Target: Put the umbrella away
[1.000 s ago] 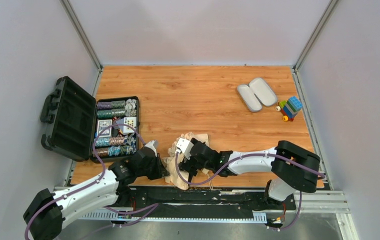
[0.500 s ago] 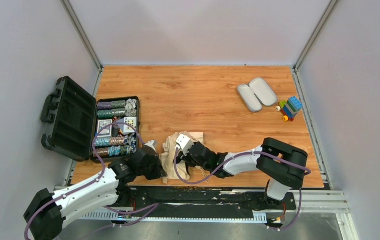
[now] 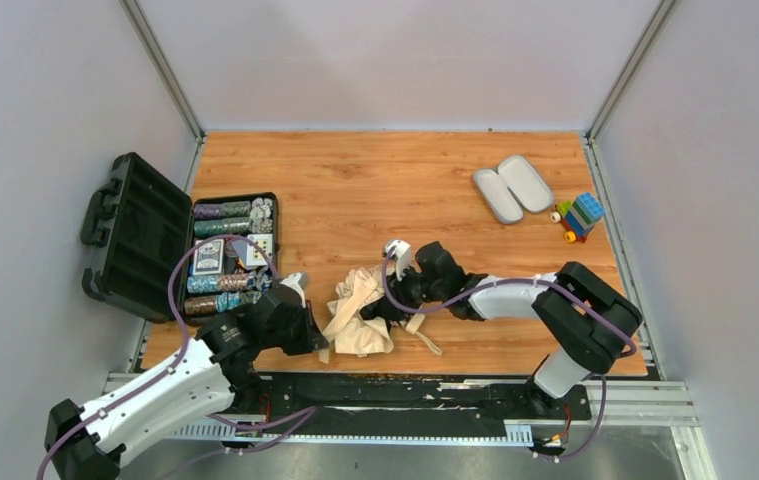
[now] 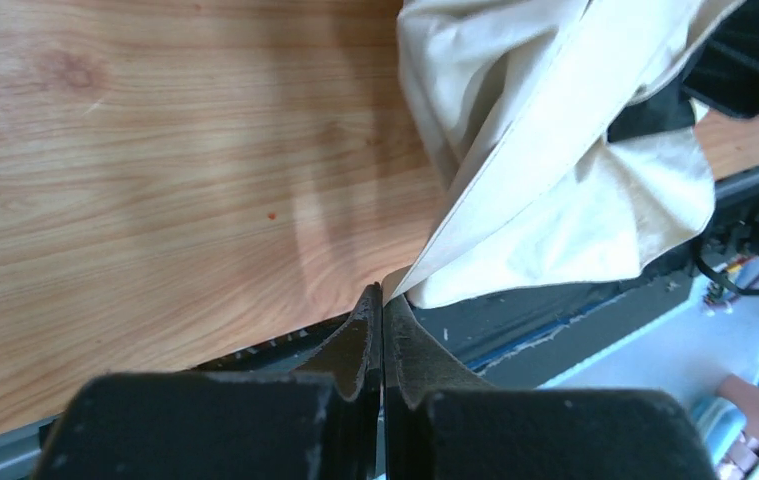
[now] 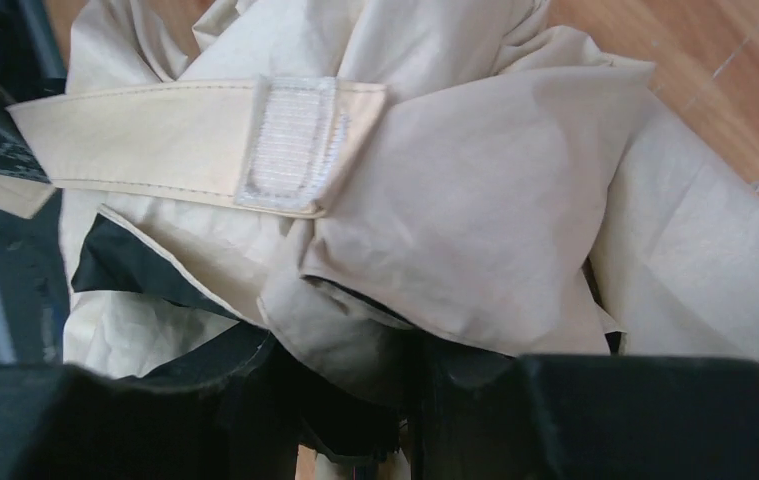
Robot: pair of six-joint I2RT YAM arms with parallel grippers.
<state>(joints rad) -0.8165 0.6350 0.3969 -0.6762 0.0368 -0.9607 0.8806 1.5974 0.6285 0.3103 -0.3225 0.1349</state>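
Observation:
The umbrella [image 3: 357,322] is a crumpled heap of beige fabric near the table's front edge, between both grippers. My left gripper [image 3: 312,337] sits at its left edge. In the left wrist view this gripper [image 4: 383,294] is shut, with the tip of a pale fabric strip [image 4: 515,170] pinched in it. My right gripper [image 3: 391,304] reaches in from the right. In the right wrist view it [image 5: 351,374] is shut on a bunch of the umbrella fabric [image 5: 475,200]. The strap tab with its white hook patch [image 5: 290,145] lies across the top. The shaft is hidden.
An open black case [image 3: 135,235] of poker chips stands at the left. Two lilac-grey oval case halves [image 3: 513,187] and a toy block car [image 3: 579,216] lie at the back right. A black mat [image 3: 405,390] runs along the near edge.
My right gripper has gone from open to shut on the fabric and stayed nearly in place. The left gripper stayed shut and shifted slightly left.

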